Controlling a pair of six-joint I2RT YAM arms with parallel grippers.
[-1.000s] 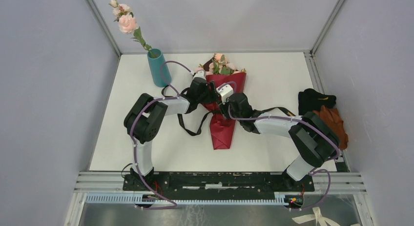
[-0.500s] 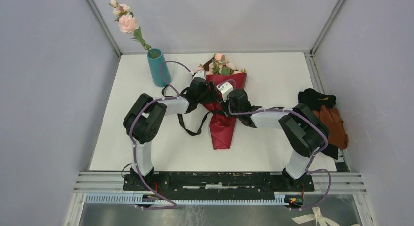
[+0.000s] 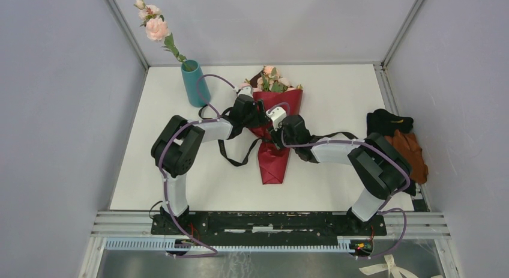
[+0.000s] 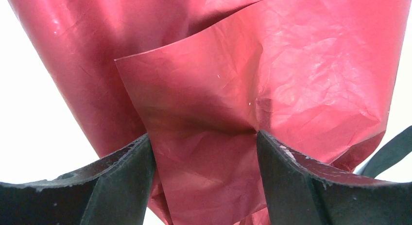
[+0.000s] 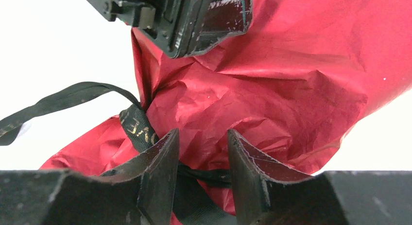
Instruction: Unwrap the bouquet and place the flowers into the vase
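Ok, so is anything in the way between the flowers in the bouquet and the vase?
Yes. The flowers are enclosed in the maroon wrapping paper, cinched by the black ribbon. The left gripper sits on the bouquet's side facing the vase, which already holds one rose.

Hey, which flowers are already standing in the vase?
The tall pink rose stem rising from the teal vase at far left; the others lie in the maroon wrap.
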